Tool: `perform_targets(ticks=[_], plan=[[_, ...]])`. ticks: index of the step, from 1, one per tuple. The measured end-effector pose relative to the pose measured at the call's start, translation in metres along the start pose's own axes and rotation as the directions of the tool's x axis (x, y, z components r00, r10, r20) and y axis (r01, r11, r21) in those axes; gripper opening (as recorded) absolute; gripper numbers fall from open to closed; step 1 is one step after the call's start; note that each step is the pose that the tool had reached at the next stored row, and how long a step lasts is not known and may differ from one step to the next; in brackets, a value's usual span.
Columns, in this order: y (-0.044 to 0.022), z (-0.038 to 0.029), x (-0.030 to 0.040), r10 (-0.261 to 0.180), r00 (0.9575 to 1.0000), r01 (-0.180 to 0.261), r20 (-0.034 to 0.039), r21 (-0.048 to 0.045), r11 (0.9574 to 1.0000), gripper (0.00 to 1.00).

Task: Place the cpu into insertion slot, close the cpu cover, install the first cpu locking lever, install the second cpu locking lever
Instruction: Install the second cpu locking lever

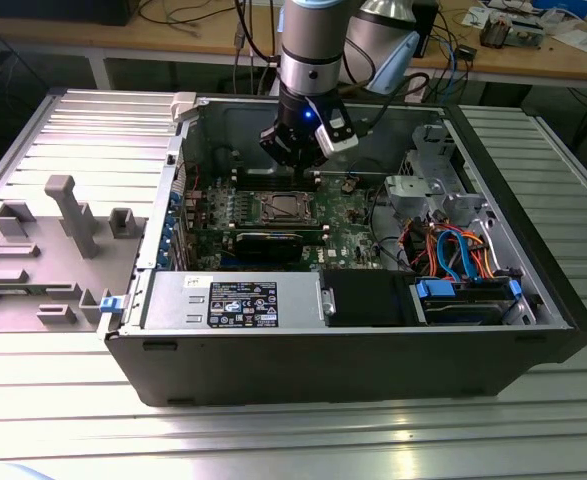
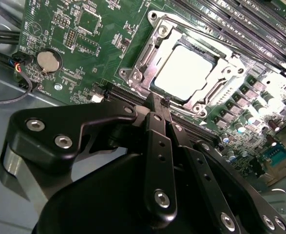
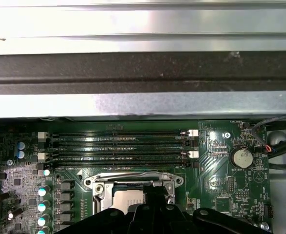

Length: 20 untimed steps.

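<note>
Gripper (image 2: 158, 105) fingers are pressed together, holding nothing, their tips poised just over the edge of the cpu cover (image 2: 155, 46). Beyond them the cpu (image 2: 184, 73) lies seated in the slot, framed by the lowered cover, on the green board (image 1: 348, 215) inside the case (image 1: 353, 350).

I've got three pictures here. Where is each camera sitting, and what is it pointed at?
Exterior view: off the arm, above and in front of the open computer case, looking down into it; the arm and gripper hang over the green circuit board.
Second wrist view: on the arm, looking past the black gripper at the cpu lying in its socket.
First wrist view: on the arm, looking along the board at the memory slots and case wall.
Both wrist views share the socket and the round coin battery.
</note>
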<state>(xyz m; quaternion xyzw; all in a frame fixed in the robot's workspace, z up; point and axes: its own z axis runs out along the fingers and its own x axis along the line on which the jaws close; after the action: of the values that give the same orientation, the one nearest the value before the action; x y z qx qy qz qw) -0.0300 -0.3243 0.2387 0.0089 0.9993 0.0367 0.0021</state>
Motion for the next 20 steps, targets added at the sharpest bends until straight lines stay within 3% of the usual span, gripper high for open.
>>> perform_targets(ticks=[8,14,20], plan=[[-0.0054,-0.0004,-0.0001,0.0,1.0,0.0,-0.0001,-0.0001,1.0,0.11],[-0.0055,-0.0005,-0.0001,0.0,1.0,0.0,-0.0001,0.0001,1.0,0.11],[-0.005,-0.0067,-0.0001,0.0,1.0,0.0,0.0,0.0,1.0,0.11]])
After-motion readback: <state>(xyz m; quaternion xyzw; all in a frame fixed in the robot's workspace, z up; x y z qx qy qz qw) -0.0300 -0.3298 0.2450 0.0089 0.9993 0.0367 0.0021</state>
